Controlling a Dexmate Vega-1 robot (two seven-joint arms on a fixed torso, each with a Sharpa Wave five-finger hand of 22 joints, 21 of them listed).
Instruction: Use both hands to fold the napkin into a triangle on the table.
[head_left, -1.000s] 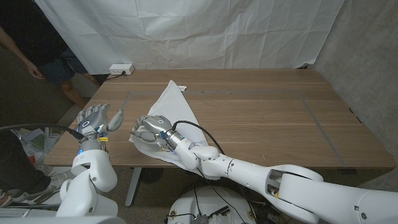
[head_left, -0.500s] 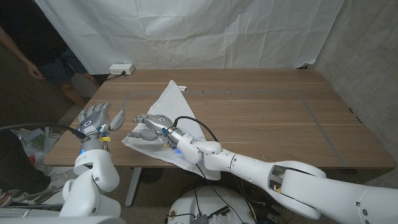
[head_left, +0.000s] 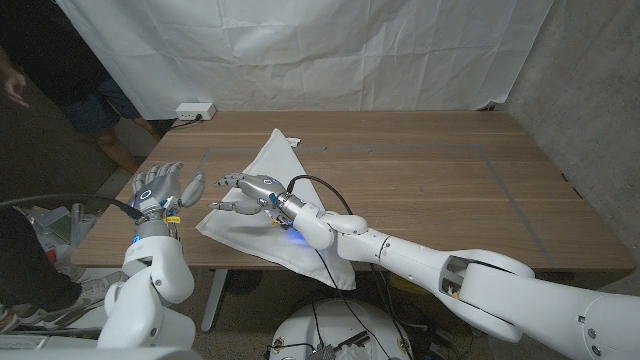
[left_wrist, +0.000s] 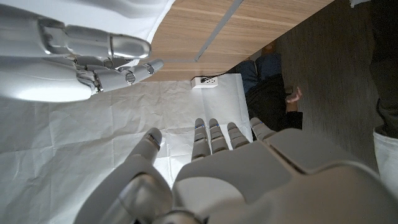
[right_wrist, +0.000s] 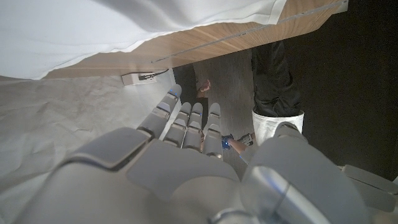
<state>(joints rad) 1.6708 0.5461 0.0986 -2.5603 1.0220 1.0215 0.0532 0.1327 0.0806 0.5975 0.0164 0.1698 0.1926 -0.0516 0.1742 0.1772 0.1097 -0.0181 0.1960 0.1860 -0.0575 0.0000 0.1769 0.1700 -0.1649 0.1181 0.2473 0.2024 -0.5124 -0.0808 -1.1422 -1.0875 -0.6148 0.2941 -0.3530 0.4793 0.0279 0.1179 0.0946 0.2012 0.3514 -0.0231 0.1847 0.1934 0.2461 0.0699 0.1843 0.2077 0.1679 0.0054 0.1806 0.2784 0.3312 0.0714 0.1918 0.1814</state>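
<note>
Head view: white napkin (head_left: 262, 200) spread as a triangle on the wooden desk (head_left: 420, 190), left of centre, apex toward the backdrop, near edge hanging over the desk's front. Right hand (head_left: 245, 192) over the napkin's left part, fingers spread wide, holding nothing. Left hand (head_left: 160, 188) at the frame's left, by the desk's left edge, beside the napkin's left corner, fingers apart and empty. White power strip (head_left: 195, 111) on the desk's back left corner; a person (head_left: 60, 70) standing in the upper left corner.

Left wrist view: own hand (left_wrist: 217, 168) in the lower frame, fingers extended and apart, nothing held. Right hand (left_wrist: 74, 59) at upper left with fingers stretched out. Power strip (left_wrist: 208, 81) near centre.

Right wrist view: own hand (right_wrist: 180, 155) across the lower frame, fingers straight, empty. Napkin (right_wrist: 124, 25) along the top.
</note>
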